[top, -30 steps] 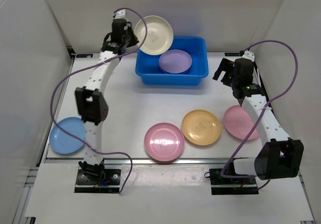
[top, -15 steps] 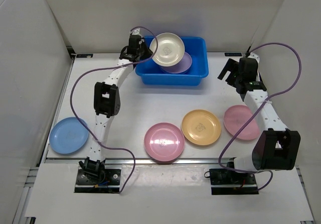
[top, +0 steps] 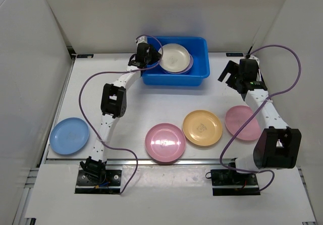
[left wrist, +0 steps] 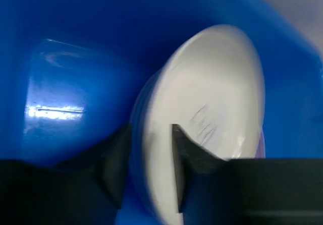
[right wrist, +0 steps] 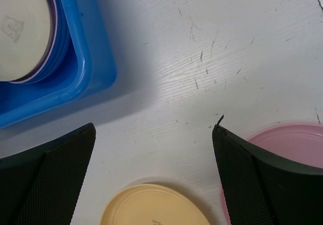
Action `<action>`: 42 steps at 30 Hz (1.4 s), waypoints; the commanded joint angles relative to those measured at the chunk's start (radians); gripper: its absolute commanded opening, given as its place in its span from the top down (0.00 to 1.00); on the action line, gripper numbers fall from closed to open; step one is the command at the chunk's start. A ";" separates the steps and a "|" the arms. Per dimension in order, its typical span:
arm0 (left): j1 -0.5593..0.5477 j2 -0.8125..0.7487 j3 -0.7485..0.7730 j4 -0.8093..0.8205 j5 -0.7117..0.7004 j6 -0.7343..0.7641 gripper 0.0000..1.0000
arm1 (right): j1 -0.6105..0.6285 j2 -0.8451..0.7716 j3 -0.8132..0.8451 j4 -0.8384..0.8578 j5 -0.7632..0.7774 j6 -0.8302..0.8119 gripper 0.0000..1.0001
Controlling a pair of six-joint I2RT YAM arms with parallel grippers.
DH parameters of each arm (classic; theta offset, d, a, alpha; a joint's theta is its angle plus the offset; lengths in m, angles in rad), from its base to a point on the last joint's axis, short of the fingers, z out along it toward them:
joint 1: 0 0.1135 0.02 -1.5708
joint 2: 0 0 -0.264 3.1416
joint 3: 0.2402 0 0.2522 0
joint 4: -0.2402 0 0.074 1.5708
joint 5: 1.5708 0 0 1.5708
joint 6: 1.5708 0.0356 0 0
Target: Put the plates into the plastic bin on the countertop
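At the far left of the flat white countertop [top: 146, 104], near the front edge, a small round light blue plastic plate [top: 69, 135] lies flat and alone. The left gripper [top: 154, 58] reaches over the left rim of the bright blue rectangular plastic bin [top: 174, 80], which stands at the far side of the counter. In the left wrist view its jaws are opening around the rim of a round beige plastic plate [left wrist: 212, 99], one finger [left wrist: 117, 167] under the edge and the other on its face. From above, this beige plate sits low inside the bin, over a purple plastic plate [top: 189, 69] of which only a thin edge shows; whether the two touch cannot be told. On the near part of the counter, three plates lie in a row, close together but apart: a pink plastic plate [top: 165, 143], an orange-yellow plastic plate [top: 202, 128] and a second pink plate [top: 242, 123]. The right gripper [right wrist: 153, 129] hangs over bare counter just right of the bin, its jaws spread wide and holding nothing.
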 commanded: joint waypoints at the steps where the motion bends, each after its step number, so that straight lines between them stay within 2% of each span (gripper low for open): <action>1: -0.005 -0.014 0.038 0.060 0.009 -0.020 0.48 | -0.005 0.007 0.040 -0.010 -0.023 0.021 0.01; 4: -0.007 -0.020 0.038 0.066 0.031 -0.005 0.21 | -0.002 0.000 0.034 -0.019 -0.029 0.021 0.01; 6: -0.005 -0.026 0.039 0.066 0.046 0.003 0.12 | -0.002 -0.009 0.028 -0.019 -0.029 0.018 0.01; 7: -0.005 -0.029 0.041 0.063 0.052 0.010 0.01 | -0.005 -0.012 0.029 -0.019 -0.029 0.009 0.01; 15: -0.005 -0.130 0.029 0.017 0.138 0.064 0.01 | -0.002 -0.098 -0.012 -0.074 0.035 -0.012 0.01; 19: -0.009 -0.241 -0.005 -0.050 0.150 0.122 0.01 | -0.002 -0.104 -0.002 -0.255 0.216 0.024 0.01; 23: -0.007 -0.394 -0.108 -0.136 0.181 0.210 0.01 | -0.002 -0.058 0.031 -0.393 0.287 0.061 0.01; 24: -0.007 -0.473 -0.143 -0.163 0.175 0.214 0.01 | -0.002 -0.043 0.026 -0.406 0.293 0.079 0.01; 26: -0.010 -0.561 -0.299 -0.185 0.163 0.240 0.01 | -0.002 -0.018 0.022 -0.424 0.302 0.089 0.01; 27: -0.015 -0.657 -0.360 -0.185 0.129 0.243 0.01 | -0.002 0.006 0.020 -0.430 0.299 0.086 0.01; 28: -0.012 -0.707 -0.479 -0.185 0.117 0.256 0.01 | 0.004 0.019 0.025 -0.430 0.302 0.086 0.01; 35: -0.025 -1.106 -0.971 -0.185 -0.015 0.247 0.01 | 0.028 0.197 0.083 -0.473 0.342 0.104 0.01; 38: -0.027 -1.256 -1.161 -0.185 -0.021 0.218 0.01 | 0.047 0.264 0.100 -0.483 0.371 0.120 0.02; 42: -0.030 -1.394 -1.312 -0.213 -0.086 0.153 0.01 | 0.053 0.335 0.114 -0.452 0.339 0.110 0.04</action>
